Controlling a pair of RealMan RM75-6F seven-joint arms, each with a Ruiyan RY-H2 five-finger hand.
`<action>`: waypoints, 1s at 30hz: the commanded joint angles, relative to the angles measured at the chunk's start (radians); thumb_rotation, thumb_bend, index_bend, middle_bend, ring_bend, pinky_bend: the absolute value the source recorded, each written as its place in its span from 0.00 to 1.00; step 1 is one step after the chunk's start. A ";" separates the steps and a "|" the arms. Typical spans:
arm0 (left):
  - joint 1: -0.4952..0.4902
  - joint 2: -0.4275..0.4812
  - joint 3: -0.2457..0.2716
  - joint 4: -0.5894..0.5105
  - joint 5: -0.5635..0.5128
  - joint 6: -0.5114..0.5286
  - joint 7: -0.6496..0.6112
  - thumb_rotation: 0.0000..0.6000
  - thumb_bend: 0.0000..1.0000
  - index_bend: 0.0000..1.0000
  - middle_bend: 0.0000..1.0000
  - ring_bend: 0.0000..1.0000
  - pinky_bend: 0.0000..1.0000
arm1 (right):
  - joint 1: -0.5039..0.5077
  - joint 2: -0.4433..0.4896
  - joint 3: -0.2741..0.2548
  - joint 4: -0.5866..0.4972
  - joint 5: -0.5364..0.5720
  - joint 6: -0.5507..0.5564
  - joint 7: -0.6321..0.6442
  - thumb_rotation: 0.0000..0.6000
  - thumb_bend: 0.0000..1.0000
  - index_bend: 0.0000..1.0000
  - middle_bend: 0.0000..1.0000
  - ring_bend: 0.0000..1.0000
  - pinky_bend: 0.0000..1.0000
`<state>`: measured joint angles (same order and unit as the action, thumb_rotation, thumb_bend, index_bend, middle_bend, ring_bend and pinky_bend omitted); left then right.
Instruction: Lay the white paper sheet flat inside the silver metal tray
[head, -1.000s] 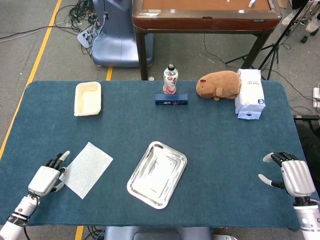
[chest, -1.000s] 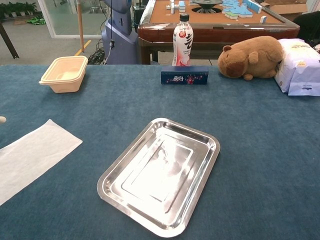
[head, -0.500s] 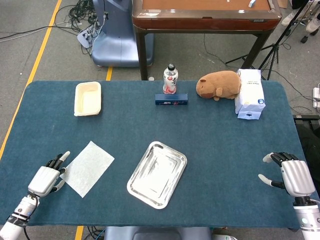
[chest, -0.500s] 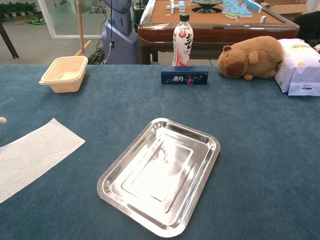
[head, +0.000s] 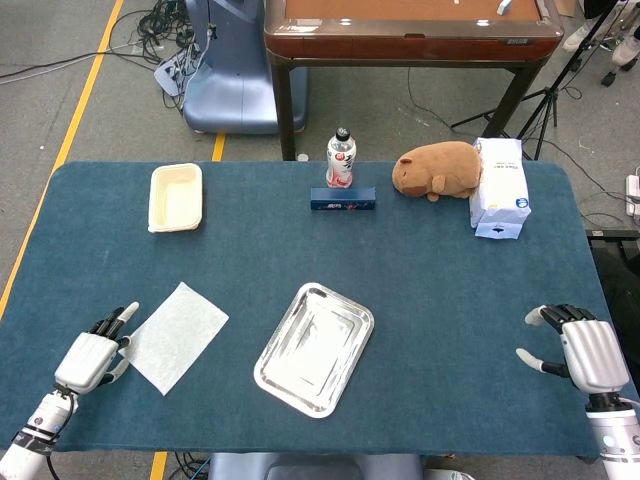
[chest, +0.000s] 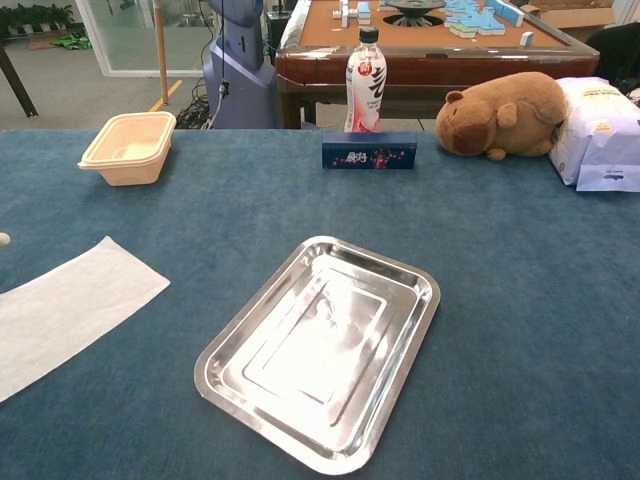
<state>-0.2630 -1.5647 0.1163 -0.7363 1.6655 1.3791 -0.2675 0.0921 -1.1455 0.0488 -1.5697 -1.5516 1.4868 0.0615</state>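
Note:
The white paper sheet (head: 175, 335) lies flat on the blue table at the front left, also seen in the chest view as the paper sheet (chest: 70, 310). The silver metal tray (head: 357, 317) sits bare at the front middle, to the paper's right; the chest view shows the tray (chest: 412, 277) close up. My left hand (head: 90, 357) is at the paper's left corner, one finger stretched out along its edge. Whether it pinches the corner is hidden. My right hand (head: 580, 350) hovers at the front right, fingers apart, holding nothing.
Along the back stand a cream food container (head: 176, 196), a drink bottle (head: 341, 158), a small blue box (head: 343, 199), a brown plush toy (head: 437, 168) and a white packet (head: 499, 187). A wooden table (head: 410, 30) stands behind.
The paper has slid slightly right, toward the tray. Both hands have barely moved.

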 joint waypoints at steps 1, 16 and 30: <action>0.000 0.000 0.000 -0.001 0.000 -0.001 -0.001 1.00 0.36 0.58 0.00 0.00 0.22 | 0.000 0.000 0.000 0.000 0.000 0.000 0.000 1.00 0.06 0.48 0.49 0.40 0.42; 0.002 0.009 0.003 -0.014 0.006 0.015 -0.043 1.00 0.37 0.61 0.00 0.00 0.22 | 0.001 -0.001 0.000 0.001 0.000 0.000 0.001 1.00 0.06 0.48 0.49 0.40 0.42; -0.003 0.057 -0.003 -0.111 0.025 0.074 -0.101 1.00 0.38 0.63 0.00 0.00 0.22 | -0.001 0.003 0.002 -0.001 0.000 0.005 0.007 1.00 0.06 0.48 0.49 0.39 0.42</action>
<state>-0.2644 -1.5127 0.1139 -0.8393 1.6880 1.4486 -0.3598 0.0912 -1.1428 0.0507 -1.5710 -1.5514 1.4915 0.0687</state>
